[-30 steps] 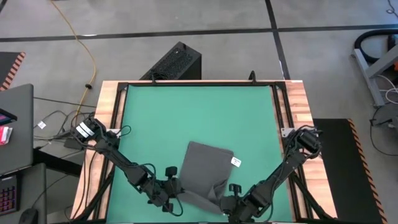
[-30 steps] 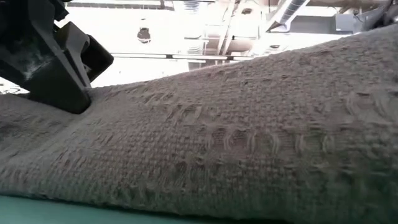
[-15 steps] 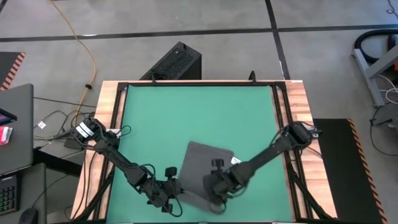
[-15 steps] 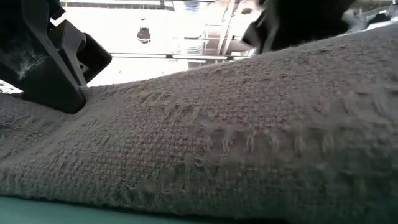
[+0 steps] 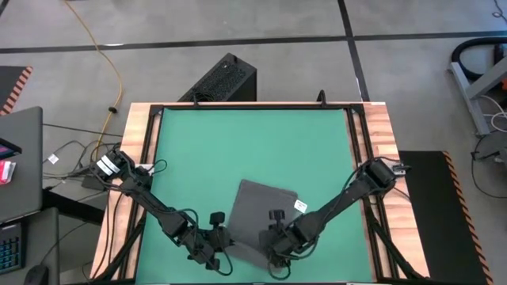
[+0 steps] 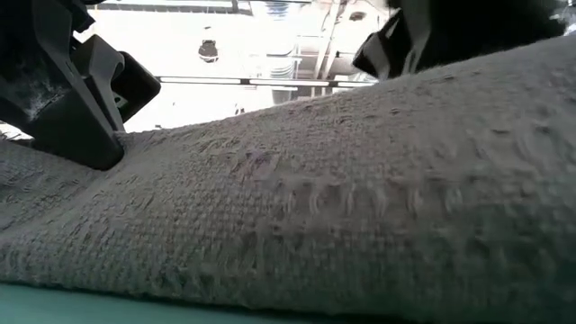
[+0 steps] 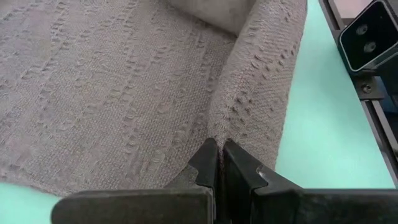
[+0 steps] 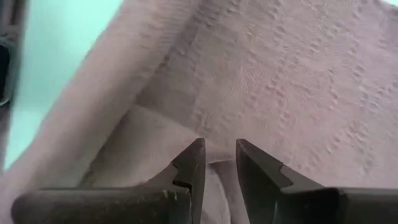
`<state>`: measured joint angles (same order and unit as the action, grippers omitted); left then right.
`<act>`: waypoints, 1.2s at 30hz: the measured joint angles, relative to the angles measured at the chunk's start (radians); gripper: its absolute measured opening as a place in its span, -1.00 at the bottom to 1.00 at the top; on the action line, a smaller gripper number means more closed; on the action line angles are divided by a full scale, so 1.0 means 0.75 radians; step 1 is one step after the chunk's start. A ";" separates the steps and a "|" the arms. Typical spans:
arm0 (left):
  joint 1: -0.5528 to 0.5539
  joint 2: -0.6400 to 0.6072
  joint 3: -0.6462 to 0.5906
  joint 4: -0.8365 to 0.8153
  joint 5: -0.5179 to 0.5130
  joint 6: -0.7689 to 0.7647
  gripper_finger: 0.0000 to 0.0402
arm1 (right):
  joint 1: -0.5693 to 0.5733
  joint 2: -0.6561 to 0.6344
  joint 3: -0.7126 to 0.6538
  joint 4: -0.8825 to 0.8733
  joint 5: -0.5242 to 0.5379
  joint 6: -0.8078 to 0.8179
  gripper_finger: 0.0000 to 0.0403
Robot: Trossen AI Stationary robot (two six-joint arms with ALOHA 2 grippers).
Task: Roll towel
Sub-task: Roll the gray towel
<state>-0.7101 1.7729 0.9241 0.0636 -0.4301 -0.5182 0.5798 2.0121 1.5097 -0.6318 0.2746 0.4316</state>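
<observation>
Since a second ago the right claw (image 5: 273, 255) has swung in from the towel's (image 5: 257, 214) near right corner to over its near edge, fingers (image 8: 193, 163) narrowly apart above a raised fold, nothing visibly between them. Left claw (image 5: 224, 245) has stayed put, pinched shut on the towel's near left edge. Towel lies on the green mat (image 5: 253, 150), spreading away from both claws.
</observation>
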 joint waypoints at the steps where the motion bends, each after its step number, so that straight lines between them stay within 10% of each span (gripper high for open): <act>1: 0.000 0.000 0.000 0.003 -0.001 -0.001 -1.00 | -0.002 0.009 0.000 0.001 0.006 -0.006 -0.44; 21: -0.002 -0.001 0.001 0.003 0.000 -0.003 -1.00 | 0.133 -0.018 0.002 -0.046 -0.194 0.264 -0.44; 36: -0.002 -0.001 0.001 0.008 -0.001 -0.018 -1.00 | 0.147 -0.064 0.001 -0.017 0.200 0.157 -0.46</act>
<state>-0.7113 1.7725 0.9245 0.0692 -0.4305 -0.5316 0.6903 1.9644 1.5101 -0.6445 0.4242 0.5492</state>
